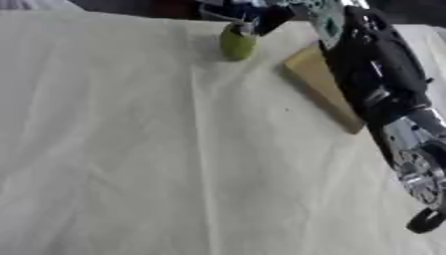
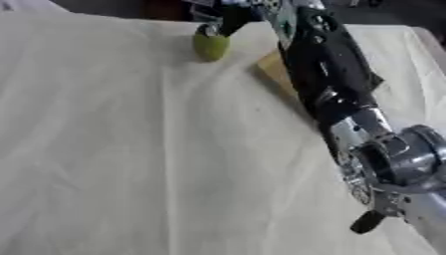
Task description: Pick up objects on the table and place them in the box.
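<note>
Cardboard of a flat tan box (image 1: 315,79) is showing broadly in the left eye view, while the right arm is covering most of it in the right. Black right hand (image 1: 261,22) is close to a small green rounded fruit (image 1: 237,44) at the far edge of the cream cloth-covered table (image 1: 131,149); its fingers' state I cannot tell.
</note>
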`<action>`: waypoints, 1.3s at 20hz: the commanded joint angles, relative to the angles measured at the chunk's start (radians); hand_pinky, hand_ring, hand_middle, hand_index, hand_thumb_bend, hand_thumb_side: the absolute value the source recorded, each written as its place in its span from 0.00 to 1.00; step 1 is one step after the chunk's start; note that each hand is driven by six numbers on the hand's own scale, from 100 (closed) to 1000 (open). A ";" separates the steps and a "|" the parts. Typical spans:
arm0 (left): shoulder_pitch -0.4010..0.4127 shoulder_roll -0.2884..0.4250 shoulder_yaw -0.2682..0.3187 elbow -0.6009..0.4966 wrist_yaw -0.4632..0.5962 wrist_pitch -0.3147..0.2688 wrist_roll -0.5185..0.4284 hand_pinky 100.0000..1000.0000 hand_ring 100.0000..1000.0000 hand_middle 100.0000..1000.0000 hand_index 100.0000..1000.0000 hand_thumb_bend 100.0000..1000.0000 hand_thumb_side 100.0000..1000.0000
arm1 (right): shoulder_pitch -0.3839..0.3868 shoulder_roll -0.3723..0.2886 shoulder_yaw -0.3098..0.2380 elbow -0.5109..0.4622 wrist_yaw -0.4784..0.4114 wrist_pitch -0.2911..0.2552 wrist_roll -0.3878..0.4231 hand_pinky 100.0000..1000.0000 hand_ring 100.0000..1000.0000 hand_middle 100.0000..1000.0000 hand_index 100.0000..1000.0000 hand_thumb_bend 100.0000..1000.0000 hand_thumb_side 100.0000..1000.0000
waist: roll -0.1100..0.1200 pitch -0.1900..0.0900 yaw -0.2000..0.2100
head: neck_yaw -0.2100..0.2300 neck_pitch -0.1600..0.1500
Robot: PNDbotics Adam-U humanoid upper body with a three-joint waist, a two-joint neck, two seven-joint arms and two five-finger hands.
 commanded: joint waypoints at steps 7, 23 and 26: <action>-0.009 0.013 0.016 0.006 0.011 -0.021 -0.011 0.45 0.56 0.59 0.70 0.00 0.16 | -0.031 -0.003 -0.032 0.011 0.027 0.028 -0.002 0.74 0.79 0.91 0.90 0.36 0.47 | 0.007 -0.001 0.015 | -0.011 -0.041; -0.019 0.004 0.025 0.026 0.023 -0.039 -0.028 0.44 0.55 0.58 0.70 0.00 0.18 | -0.023 0.002 -0.049 0.065 0.070 0.101 0.043 0.66 0.71 0.81 0.88 0.35 0.20 | -0.001 0.037 0.031 | -0.013 -0.030; -0.020 0.002 0.026 0.028 0.024 -0.040 -0.031 0.44 0.55 0.58 0.70 0.00 0.19 | -0.023 0.003 -0.054 0.064 0.058 0.127 0.038 0.64 0.69 0.80 0.88 0.28 0.19 | -0.003 0.042 0.035 | -0.014 -0.034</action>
